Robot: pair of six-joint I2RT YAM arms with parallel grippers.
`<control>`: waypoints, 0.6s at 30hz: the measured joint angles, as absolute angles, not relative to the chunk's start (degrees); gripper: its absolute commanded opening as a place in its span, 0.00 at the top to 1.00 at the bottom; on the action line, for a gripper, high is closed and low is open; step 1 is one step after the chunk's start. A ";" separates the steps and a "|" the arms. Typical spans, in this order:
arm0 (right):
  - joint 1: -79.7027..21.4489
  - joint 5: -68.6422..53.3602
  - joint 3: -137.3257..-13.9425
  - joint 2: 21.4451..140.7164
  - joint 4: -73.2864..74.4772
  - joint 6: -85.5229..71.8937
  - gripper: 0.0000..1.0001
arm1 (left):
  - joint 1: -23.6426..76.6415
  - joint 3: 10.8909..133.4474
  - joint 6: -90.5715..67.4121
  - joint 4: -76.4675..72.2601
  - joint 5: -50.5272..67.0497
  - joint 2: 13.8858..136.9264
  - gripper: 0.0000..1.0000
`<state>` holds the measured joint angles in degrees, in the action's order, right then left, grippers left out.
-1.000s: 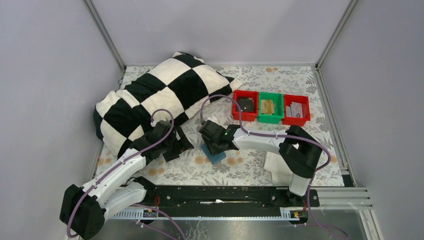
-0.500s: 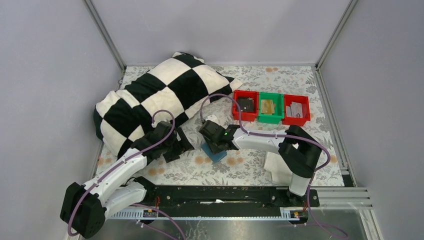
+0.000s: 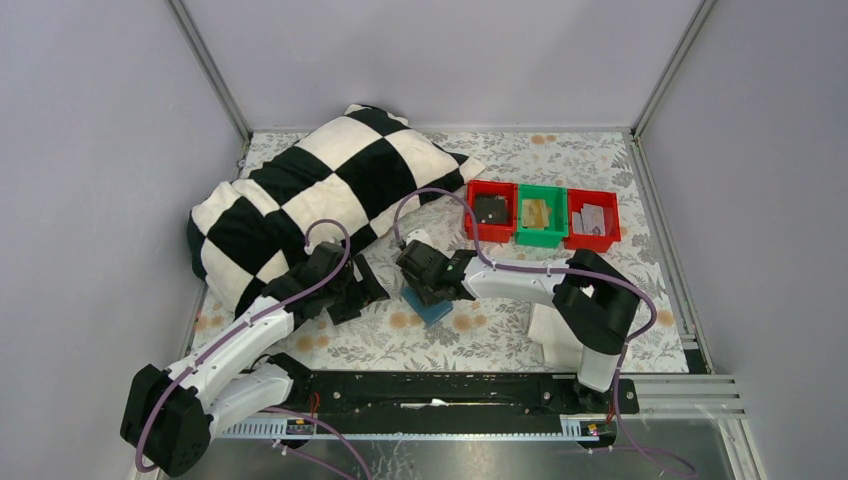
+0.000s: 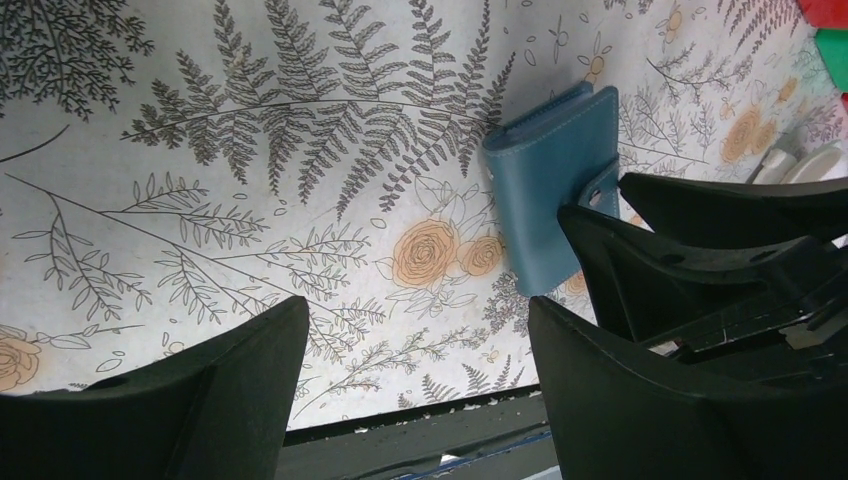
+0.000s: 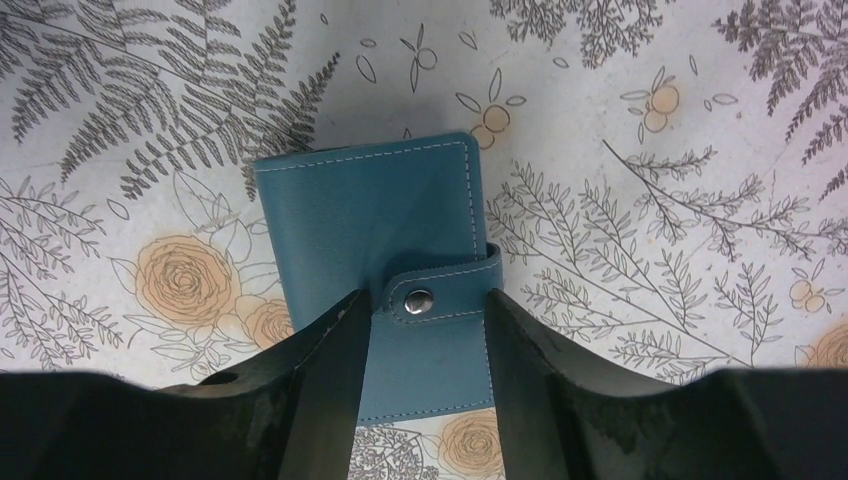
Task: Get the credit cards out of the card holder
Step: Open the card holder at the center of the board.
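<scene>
**Floral tabletop [image 3: 560,160]: card holder [image 5: 370,210] lies snapped shut**

Midway along, toward the near edge, the teal holder lies flat, its inside hidden. Right claw [image 5: 425,330] stands over it, jaws partly apart astride the tab [image 5: 435,298]. Whether they press the leather is unclear. From above, that claw hides only part of the holder. Left claw [image 4: 415,390] hangs wide open just leftward, gripping nothing.

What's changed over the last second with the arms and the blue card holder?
The right gripper edged slightly left over the card holder, open fingers straddling its snap tab; nothing taken hold of or let go. The card holder, the open left gripper and the checkered pillow stayed as they were.
</scene>
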<state>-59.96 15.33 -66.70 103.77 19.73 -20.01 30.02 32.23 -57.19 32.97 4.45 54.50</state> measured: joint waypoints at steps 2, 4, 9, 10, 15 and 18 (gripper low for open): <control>-59.96 15.29 -66.67 103.90 18.85 -19.46 0.62 | 30.04 32.23 -57.01 32.64 4.99 54.50 0.15; -59.96 15.33 -66.52 104.01 17.61 -19.07 0.75 | 30.04 32.23 -56.77 32.40 5.56 54.48 0.15; -59.94 15.42 -65.84 103.98 14.68 -18.46 1.00 | 30.04 32.23 -55.96 31.97 6.37 54.50 0.15; -59.90 15.42 -65.76 103.96 14.35 -18.52 1.00 | 30.04 32.23 -55.86 31.75 6.61 54.63 0.15; -59.90 15.16 -64.49 102.89 13.21 -19.00 1.00 | 30.15 32.21 -55.46 30.92 7.64 56.62 0.15; -59.86 13.56 -63.00 100.71 13.50 -20.40 1.00 | 30.70 32.21 -55.44 30.39 7.79 57.52 0.15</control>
